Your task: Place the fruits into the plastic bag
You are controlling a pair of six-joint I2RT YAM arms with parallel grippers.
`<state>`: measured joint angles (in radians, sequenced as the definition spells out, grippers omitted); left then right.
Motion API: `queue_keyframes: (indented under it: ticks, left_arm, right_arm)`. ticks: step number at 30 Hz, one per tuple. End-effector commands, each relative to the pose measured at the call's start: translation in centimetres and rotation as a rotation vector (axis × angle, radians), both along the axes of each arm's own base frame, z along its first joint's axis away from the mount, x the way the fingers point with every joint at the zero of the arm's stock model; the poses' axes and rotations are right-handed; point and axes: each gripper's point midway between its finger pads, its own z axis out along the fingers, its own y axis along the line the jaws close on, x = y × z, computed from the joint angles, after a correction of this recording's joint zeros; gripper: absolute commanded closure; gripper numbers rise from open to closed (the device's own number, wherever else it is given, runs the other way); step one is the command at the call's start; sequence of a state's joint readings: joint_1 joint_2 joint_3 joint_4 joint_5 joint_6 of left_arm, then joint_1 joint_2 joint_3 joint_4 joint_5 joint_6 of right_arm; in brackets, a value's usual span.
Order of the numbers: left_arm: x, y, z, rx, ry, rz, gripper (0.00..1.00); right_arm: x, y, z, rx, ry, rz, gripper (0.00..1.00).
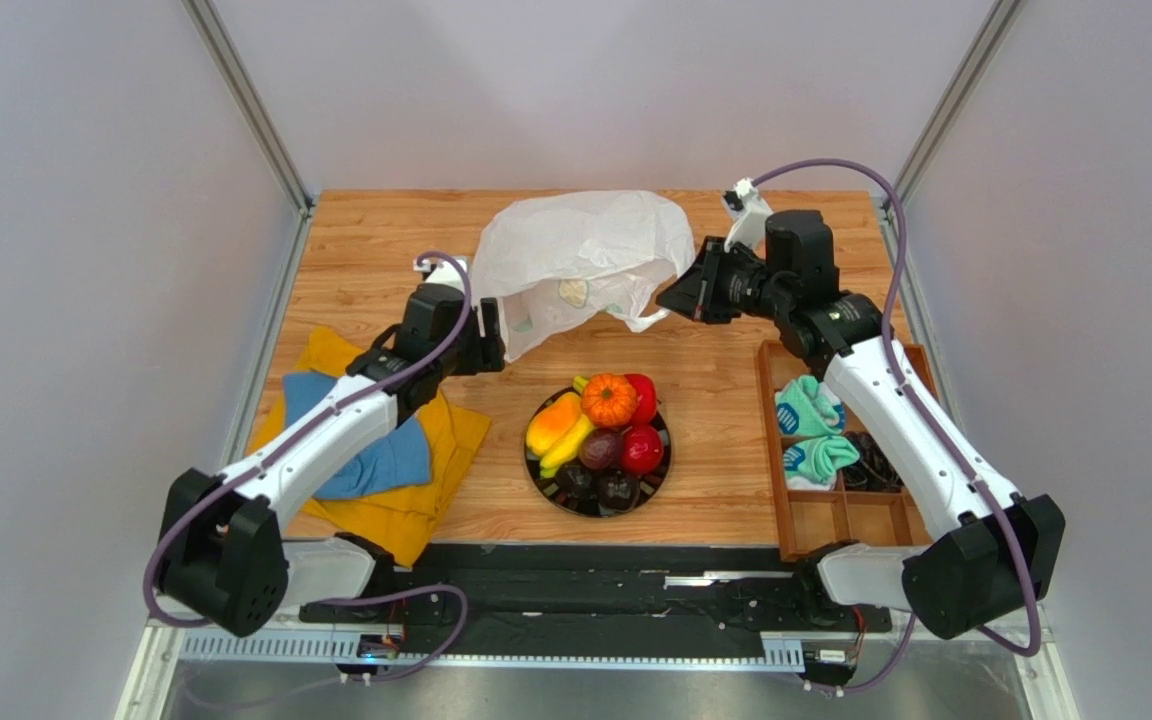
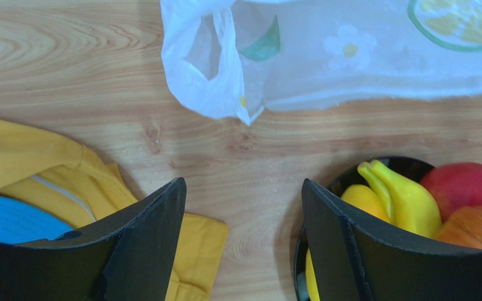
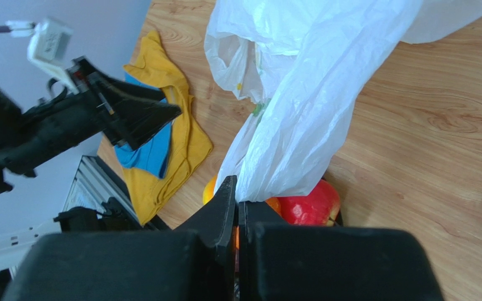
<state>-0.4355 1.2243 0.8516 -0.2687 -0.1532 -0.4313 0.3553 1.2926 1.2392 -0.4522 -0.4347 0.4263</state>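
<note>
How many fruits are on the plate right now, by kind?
Ribbed orange round fruit: 1
Banana: 1
Mango: 1
Red round fruits: 2
Dark purple-brown round fruits: 3, as far as the top view shows
Total: 8, all on the black plate

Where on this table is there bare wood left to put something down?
Two bare patches: the wood between the plate and the wooden tray, and the far left corner, bordered by the cloths and the plastic bag. It is crowded between bag and plate, where the left gripper hovers open and the right gripper pinches the bag.
</note>
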Motion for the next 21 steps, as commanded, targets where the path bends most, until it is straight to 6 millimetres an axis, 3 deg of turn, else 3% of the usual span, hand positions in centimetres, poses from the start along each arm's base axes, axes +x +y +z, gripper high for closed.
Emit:
queue_keyframes:
  ticks: [1,3,5,6,7,9,10,14,21]
  left_arm:
    - [4.4,-0.5,2.1,0.026,-0.144,0.045,0.24]
    - [5.4,-0.8,1.1,0.054,-0.138,0.032,0.26]
    - [6.6,-1.5,1.3,0.052,-0.154,0.018,0.28]
    - [7.1,-1.7,-0.2,0.074,-0.123,0.010,0.32]
    - [7.7,-1.9,-0.1,0.081,-0.118,0.010,0.34]
    - [8.2,-2.2,-2.3,0.105,-0.067,0.006,0.40]
    - [8.6,-2.7,-2.4,0.095,-0.065,-0.010,0.41]
    - [9.0,-3.4,-5.4,0.096,0.007,-0.018,0.43]
    - [8.2,-3.2,-7.3,0.133,0.057,0.002,0.46]
  right_arm:
    - [-2.2,1.3,2.5,0.056,-0.041,0.083,1.00]
    - [-2.9,1.4,2.6,0.059,-0.040,0.093,1.00]
    - [-3.3,1.4,2.6,0.064,-0.039,0.095,1.00]
    - [-3.4,1.4,2.6,0.066,-0.040,0.096,1.00]
    - [-3.7,1.4,2.7,0.071,-0.043,0.100,1.00]
    - [-3.9,1.4,2.4,0.070,-0.032,0.103,1.00]
    - [-3.9,1.3,2.3,0.067,-0.029,0.102,1.00]
    - [-4.2,1.3,1.9,0.062,-0.019,0.107,1.00]
    - [-4.1,1.2,1.7,0.056,-0.018,0.098,1.00]
